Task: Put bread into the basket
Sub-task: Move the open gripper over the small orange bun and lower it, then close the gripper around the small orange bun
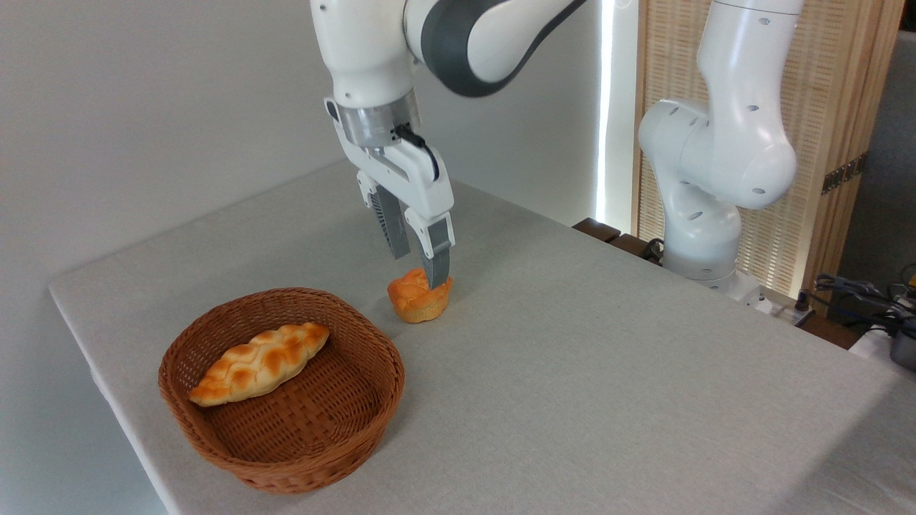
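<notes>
gripper [422, 268] sits right on top of the bread [419, 295], fingers apart above it, basket [215, 429] off to its lower left

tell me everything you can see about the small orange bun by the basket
The bun is small, roundish and muffin-like, with a lumpy, cracked orange-golden top and a paler base. It sits upright on the grey table, just outside the wicker basket, beyond its far right rim. The pincer is lowered over it, one finger above its top on the right side. It is not gripped yet.
</notes>
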Controlling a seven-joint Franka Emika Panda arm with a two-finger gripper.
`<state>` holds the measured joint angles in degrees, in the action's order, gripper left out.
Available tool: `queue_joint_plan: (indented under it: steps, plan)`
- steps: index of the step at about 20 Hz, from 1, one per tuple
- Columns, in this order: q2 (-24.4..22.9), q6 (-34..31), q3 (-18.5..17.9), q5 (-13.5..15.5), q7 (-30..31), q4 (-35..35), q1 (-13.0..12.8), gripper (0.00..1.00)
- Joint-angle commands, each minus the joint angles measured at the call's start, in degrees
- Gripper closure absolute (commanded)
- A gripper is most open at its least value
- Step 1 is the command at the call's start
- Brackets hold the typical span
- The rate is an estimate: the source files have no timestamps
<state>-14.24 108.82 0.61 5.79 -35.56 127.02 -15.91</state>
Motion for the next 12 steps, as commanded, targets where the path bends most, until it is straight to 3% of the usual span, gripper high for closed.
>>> queue_joint_plan:
  steps: [1, 3, 12]
  plan:
    - [0.00, 4.11, -0.26, 0.80, 0.85, 2.97, -2.19, 0.00]
    - [1.14, 5.96, -0.26, 0.80, 0.85, 3.41, -3.60, 0.00]
    - [1.85, 8.96, -0.17, 0.71, 0.94, 5.96, -4.22, 0.00]
